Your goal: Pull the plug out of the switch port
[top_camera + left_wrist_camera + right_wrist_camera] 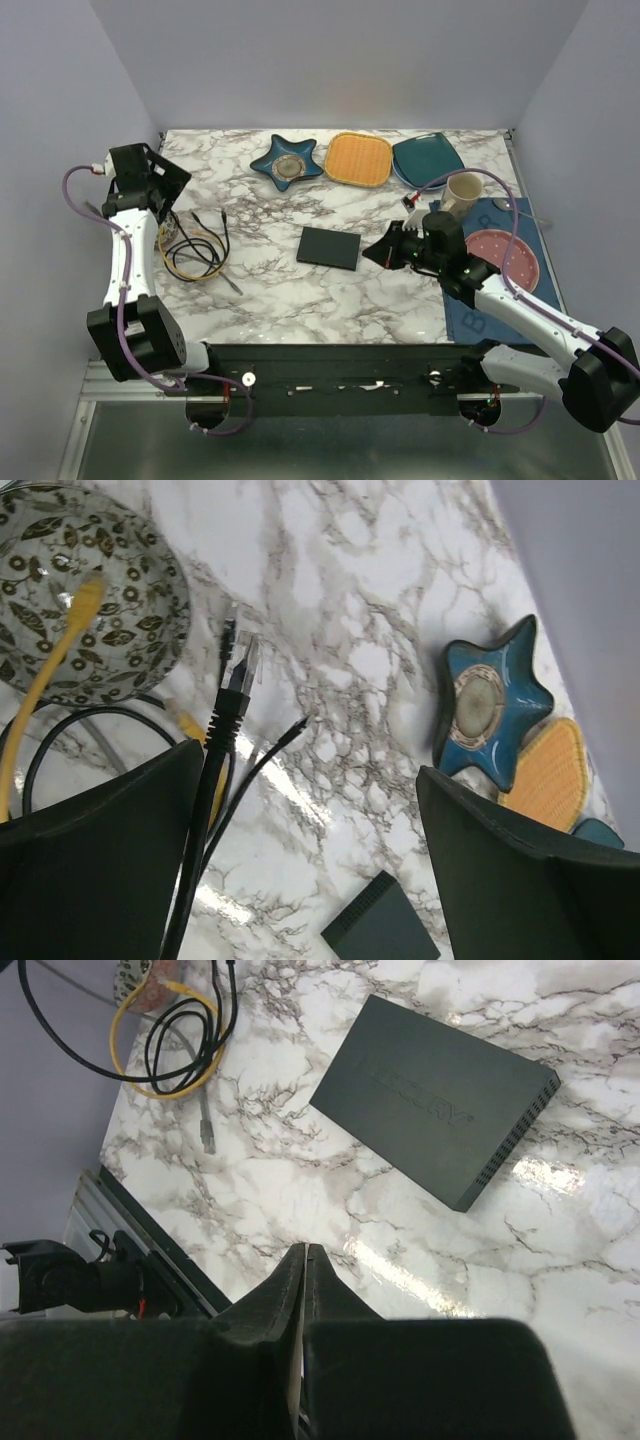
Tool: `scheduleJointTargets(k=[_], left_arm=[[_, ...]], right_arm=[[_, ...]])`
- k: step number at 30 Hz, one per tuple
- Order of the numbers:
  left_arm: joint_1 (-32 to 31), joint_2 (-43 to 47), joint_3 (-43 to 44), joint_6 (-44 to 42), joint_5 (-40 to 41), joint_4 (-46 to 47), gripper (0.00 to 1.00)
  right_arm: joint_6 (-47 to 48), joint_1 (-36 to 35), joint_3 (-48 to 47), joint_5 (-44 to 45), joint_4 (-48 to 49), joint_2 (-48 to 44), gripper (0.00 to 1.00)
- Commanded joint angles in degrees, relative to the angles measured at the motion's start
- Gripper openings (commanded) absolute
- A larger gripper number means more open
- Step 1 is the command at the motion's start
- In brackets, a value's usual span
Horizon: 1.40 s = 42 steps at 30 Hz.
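The switch (pixel 329 247) is a flat matte black box lying mid-table, with no cable plugged into it; it also shows in the left wrist view (pixel 385 927) and the right wrist view (pixel 435 1100). A black cable with a clear plug (pixel 243 660) lies free on the marble and runs down past my left finger (pixel 110 860). My left gripper (pixel 310 765) is open and empty, held above the cable pile (pixel 195 250) at the far left (pixel 160 185). My right gripper (pixel 305 1248) is shut and empty, just right of the switch (pixel 375 252).
A leaf-patterned bowl (pixel 90 590) holds a yellow cable end (pixel 88 592). At the back stand a blue star dish (pixel 286 165), an orange plate (pixel 358 158) and a teal plate (pixel 427 157). A cup (pixel 463 192) and a pink plate (pixel 503 255) sit on the blue mat (pixel 470 315) at right.
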State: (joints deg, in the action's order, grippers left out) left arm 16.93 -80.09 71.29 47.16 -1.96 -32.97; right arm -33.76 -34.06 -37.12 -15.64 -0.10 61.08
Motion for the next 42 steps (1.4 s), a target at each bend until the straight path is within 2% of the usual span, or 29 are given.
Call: scheduleJointTargets(k=[1,4,10,16,20,23,24,27,28,31,38,42], left_arm=[[-6.9,6.2,1.9,-2.2,-0.6,1.5,0.99],[-11.6,8.5,1.5,-3.9,2.3,0.5,0.99],[-9.0,8.4,0.8,-3.6,9.9,-4.2,0.99],[-0.2,5.4,-1.3,2.9,7.1,-5.9,0.99],[-0.8,6.9,-2.1,3.2,2.1,-2.1,0.99],[-6.1,8.5,-6.2,2.9,-4.1,3.2,0.99],[-11.0,8.9,-7.3,2.6,-4.5,4.5,0.99],[-21.1,8.0,-10.9,1.6,-2.9,6.6,0.97],[-26.7,7.7,-11.9,1.8,-2.6,7.0,0.99],[-33.8,7.1,-16.5,3.4,-1.0,7.6,0.99],[-40.6,9.7,-30.4,13.2,0.2,15.2,0.99],[-41.5,8.8,-32.5,17.7,0.9,17.1,0.99]], right_arm=[[2.2,0.1,-3.7,2.6,-2.2,0.4,0.13],[2.5,0.1,-4.3,4.1,-3.7,-0.1,0.18],[1.8,0.1,-3.4,5.3,-5.3,-1.2,0.2],[0.9,0.1,-2.6,4.0,-5.6,-1.3,0.2],[1.3,0.1,-1.8,4.8,-5.7,-1.8,0.2],[1.2,0.1,-1.9,5.1,-5.7,-1.2,0.2],[1.2,0.1,-1.9,5.1,-5.6,-1.0,0.2],[1.1,0.1,-2.4,4.7,-5.6,0.2,0.2],[1.1,0.1,-2.4,4.7,-5.6,0.3,0.2],[1.0,0.1,-1.9,4.6,-5.6,0.0,0.2],[0.3,0.1,-0.9,4.6,-5.2,1.0,0.2],[-0.7,0.1,-0.6,4.1,-4.1,1.8,0.2]])
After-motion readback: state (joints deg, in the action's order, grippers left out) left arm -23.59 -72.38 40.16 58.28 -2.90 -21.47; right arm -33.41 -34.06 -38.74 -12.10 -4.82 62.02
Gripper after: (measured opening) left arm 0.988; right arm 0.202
